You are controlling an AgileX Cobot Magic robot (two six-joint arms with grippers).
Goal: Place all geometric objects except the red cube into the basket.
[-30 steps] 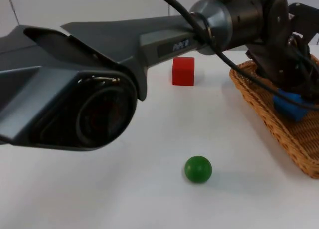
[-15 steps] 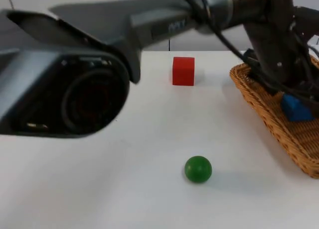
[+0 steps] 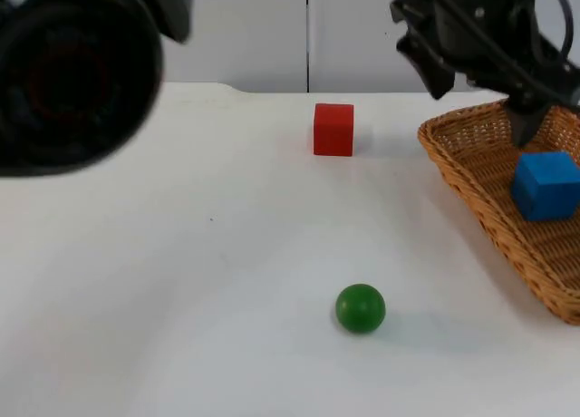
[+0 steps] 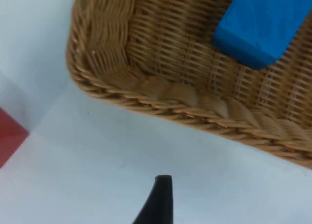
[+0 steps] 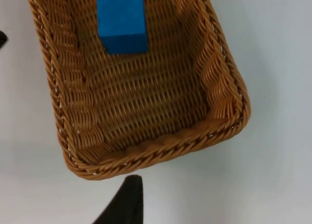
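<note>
A blue block [image 3: 546,186] lies free inside the wicker basket [image 3: 458,177] at the table's right side. My left gripper [image 3: 476,91] hangs open above the basket's far end, apart from the block. The left wrist view looks down on the blue block [image 4: 261,27] behind the basket rim [image 4: 161,107], with the red cube [image 4: 9,136] beside it. A green ball [image 3: 361,308] rests on the table near the front. The red cube [image 3: 333,129] stands at the back centre. My right gripper [image 5: 127,199] waits over one end of the basket [image 5: 161,148], looking at the blue block [image 5: 122,22].
The left arm's thick grey and black joint [image 3: 63,72] looms over the table's far left. The grey partition wall [image 3: 272,27] closes the back. White table top lies between the ball, the cube and the basket.
My left arm has lifted up and back out of the basket. The blue block, earlier under the gripper, now lies uncovered in the basket. Ball and red cube have not moved.
</note>
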